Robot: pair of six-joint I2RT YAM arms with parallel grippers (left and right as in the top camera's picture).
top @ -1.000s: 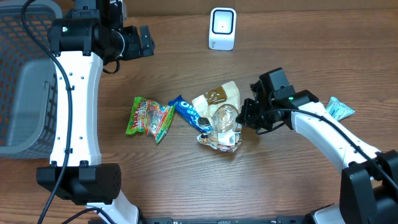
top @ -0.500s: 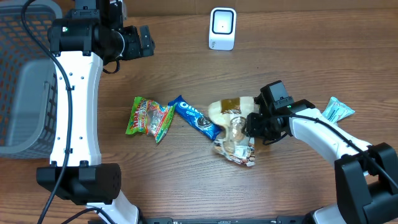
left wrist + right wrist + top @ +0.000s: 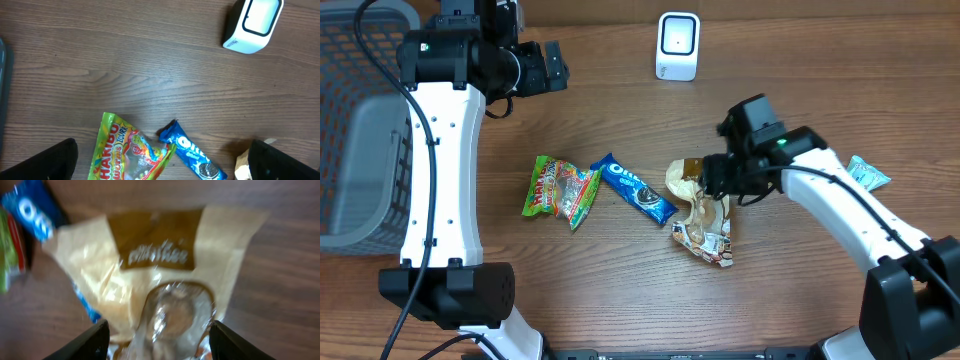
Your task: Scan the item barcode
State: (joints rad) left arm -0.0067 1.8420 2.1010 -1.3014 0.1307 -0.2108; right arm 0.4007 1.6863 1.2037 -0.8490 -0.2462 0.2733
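**Two pincers apart, pouch lying right of centre on the bench**

Room: you have bare wood between the scanner at the far edge and the row of snacks, and more along the near edge. The grey basket takes the left edge and is cut off by the frame.

Left pincer hangs wide apart, high at the far left, nothing between its fingers. Right pincer is over the pouch's upper end, jaws apart. The wrist view shows the pouch spanning the gap beneath them.

Hard to read: the right wrist view is blurred, so you can't make out any barcode. A teal packet pokes out beside the right arm.

Pouch: cream with a brown label and a crinkled clear window, brown lumps inside. Oreo pack sits just left of it, Haribo bag further left.
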